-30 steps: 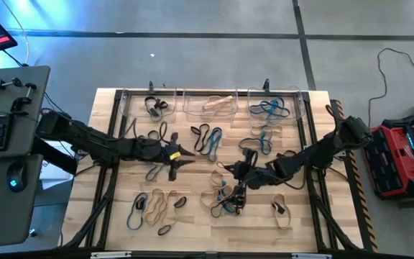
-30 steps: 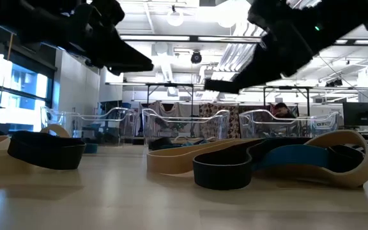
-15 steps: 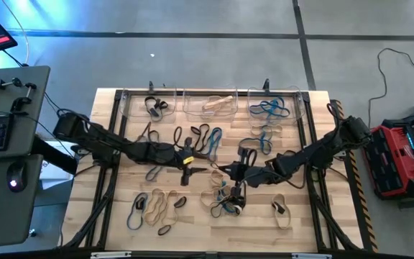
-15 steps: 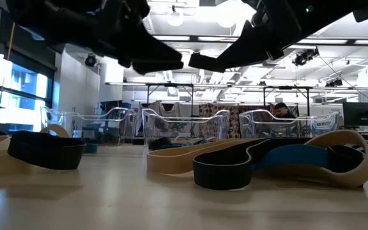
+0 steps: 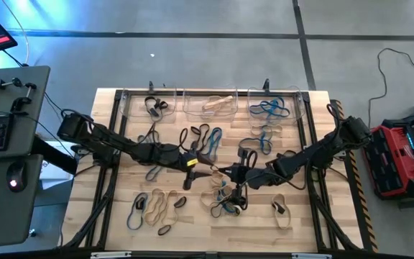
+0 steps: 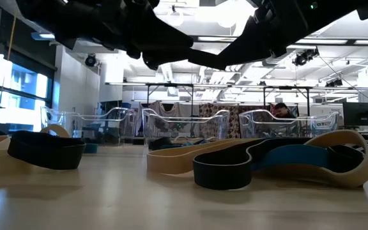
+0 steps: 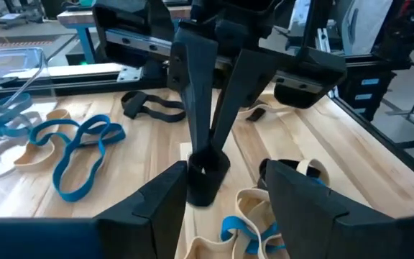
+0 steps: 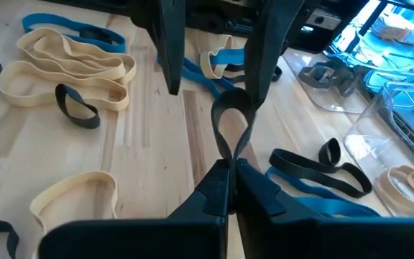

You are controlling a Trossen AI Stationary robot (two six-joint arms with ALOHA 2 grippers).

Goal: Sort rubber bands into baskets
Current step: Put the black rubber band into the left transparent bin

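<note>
My right gripper [image 8: 228,167] hovers over the table's middle [image 5: 226,171], shut on a small black rubber band [image 8: 216,122]. The band's loop sticks out past its fingertips. My left gripper [image 7: 225,173] reaches in from the table's left [image 5: 207,167] and is open. One of its fingers [image 8: 171,50] stands on each side of that loop; I cannot tell whether they touch it. Three clear baskets line the far edge: black bands in the left one [image 5: 149,105], tan in the middle one [image 5: 210,105], blue in the right one [image 5: 275,106]. My right gripper pinches the black band's near end [image 8: 228,154] between its two fingertips. It comes from the table's right, slanting a little downward. The rest of the loop [image 7: 207,183] stands out beyond the tips, lifted clear of the table.
Loose bands lie all over the wood: a blue-and-tan pile [image 5: 225,201] just below the grippers, tan and black loops at the near left [image 5: 153,205], blue and black ones [image 5: 207,137] toward the baskets, a tan one at the near right [image 5: 282,212]. A person [image 6: 280,110] sits beyond the table.
My left gripper has moved toward the table's right, up to my right gripper, so its fingers now flank the held black band. My right gripper has risen and shifted a little, still shut on the band.
</note>
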